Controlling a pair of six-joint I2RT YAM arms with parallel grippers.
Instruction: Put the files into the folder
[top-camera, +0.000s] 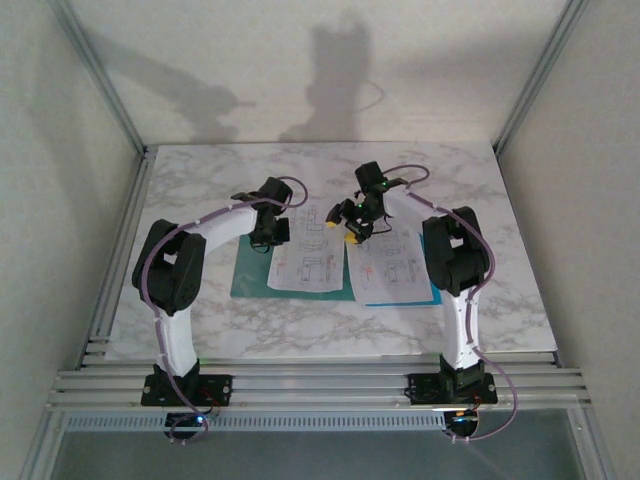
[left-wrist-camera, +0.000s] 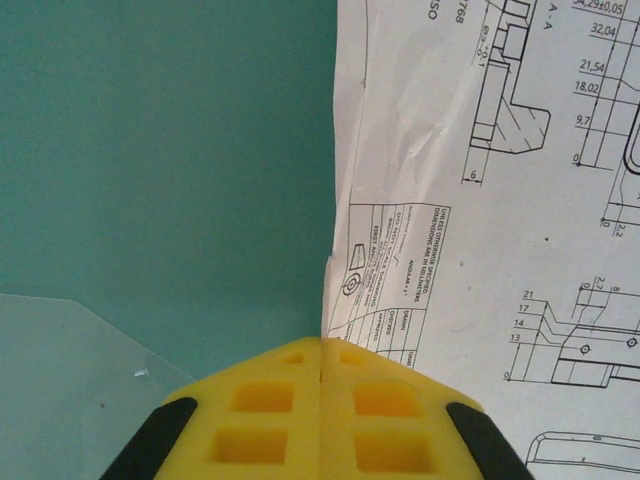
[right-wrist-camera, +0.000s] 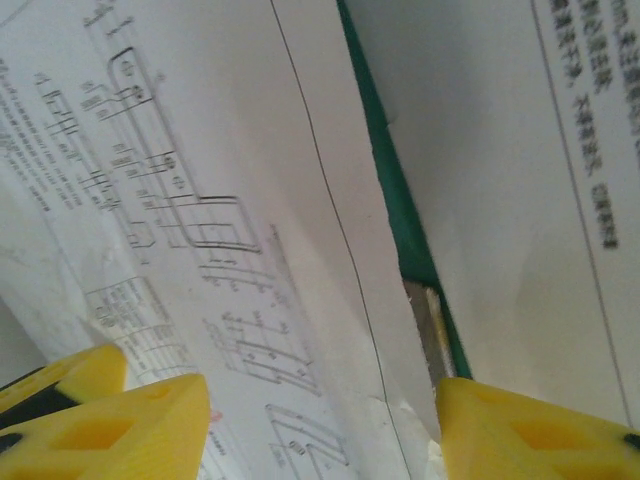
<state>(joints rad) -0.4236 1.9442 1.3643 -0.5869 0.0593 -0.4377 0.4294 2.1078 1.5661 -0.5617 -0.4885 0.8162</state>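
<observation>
**Table.** The marble table (top-camera: 200, 190) had bare surface all round the work, most of it toward 12 o'clock.

**Folder.** The folder (top-camera: 252, 276) lay flat at about 8 o'clock from the table's centre. Its teal showed uncovered toward 9 o'clock. I could not tell whether it lay open or closed.

**Files.** The files (top-camera: 345, 262) were two sheets, neither judged to be inside yet.
- The left sheet (top-camera: 305, 262) rested on top of the folder's 3 o'clock part.
- The right sheet (top-camera: 392, 262) lay just beyond it at 3 o'clock, its blue strip (top-camera: 402, 302) along the 6 o'clock edge.
- In the right wrist view a thin green line of folder (right-wrist-camera: 395, 210) showed between the two sheets.

**Left gripper.** The left gripper (left-wrist-camera: 320, 400) was clenched, pads together, at the left sheet's rumpled 9 o'clock edge. That edge ran into the seam between the pads. I judged this a pinch on the edge but could not confirm that paper was caught.

**Right gripper.** The right gripper (right-wrist-camera: 320, 390) hung released, fingers spread wide over the gap between the sheets. I judged it placed to take an edge there.

**Clear flap.** A clear flap (left-wrist-camera: 70, 380) lay on the teal at 9 o'clock of the left gripper. It was the nearest obstruction.
</observation>
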